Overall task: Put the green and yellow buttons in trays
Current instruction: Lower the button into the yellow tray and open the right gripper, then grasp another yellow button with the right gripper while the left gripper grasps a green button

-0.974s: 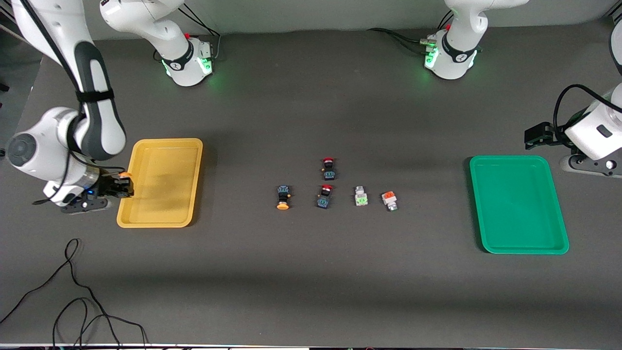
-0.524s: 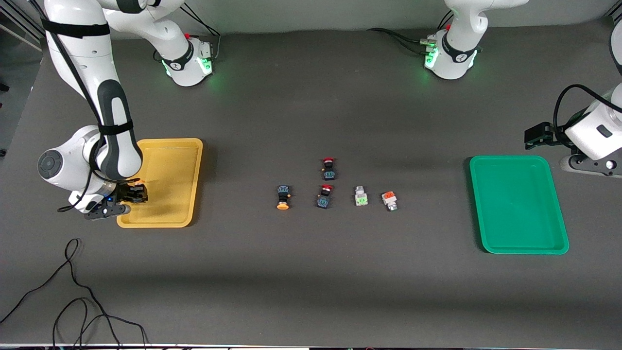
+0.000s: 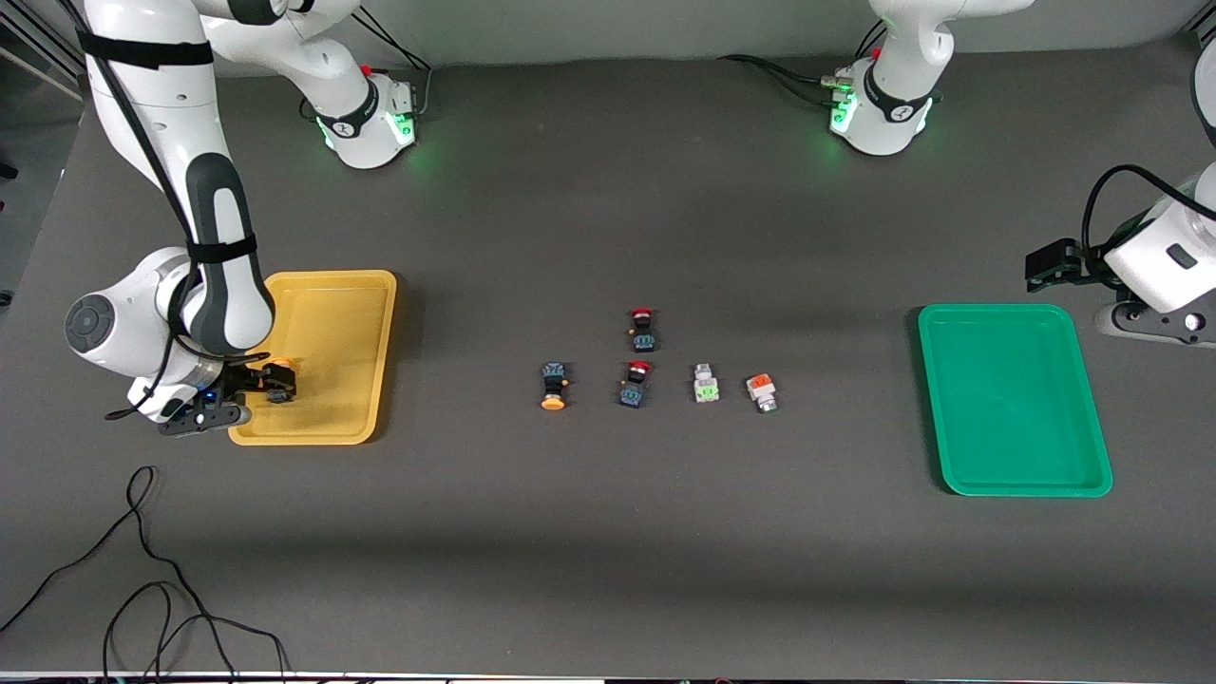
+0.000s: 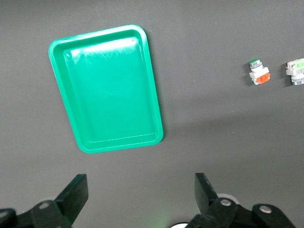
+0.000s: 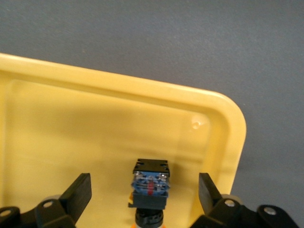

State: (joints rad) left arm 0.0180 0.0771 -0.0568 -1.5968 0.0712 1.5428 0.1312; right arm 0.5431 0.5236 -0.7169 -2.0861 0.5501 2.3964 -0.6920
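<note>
The mustard yellow tray (image 3: pixel 332 323) lies toward the right arm's end of the table. One black-bodied button with an orange-yellow cap (image 3: pixel 278 366) lies in it near a corner (image 5: pixel 151 183). My right gripper (image 3: pixel 262 380) hangs low over that button, open, its fingers on either side and apart from it (image 5: pixel 145 190). A second orange-yellow capped button (image 3: pixel 553 386), the green-block button (image 3: pixel 704 383) and the orange-red-block button (image 3: pixel 761 391) lie mid-table. The bright green tray (image 3: pixel 1012 399) is empty (image 4: pixel 109 90). My left gripper (image 3: pixel 1048 266) waits open (image 4: pixel 141 190) beside it.
Two black switches with red caps (image 3: pixel 643 329) (image 3: pixel 635 384) lie among the mid-table buttons. Loose black cables (image 3: pixel 142 570) trail at the table's near edge toward the right arm's end. The left wrist view also shows the orange-red-block button (image 4: pixel 259 75) and the green-block button (image 4: pixel 297 71).
My right gripper carried the orange-yellow capped button from the tray's outer edge to over the yellow tray, then opened; the button now lies in the tray. The left arm has not moved.
</note>
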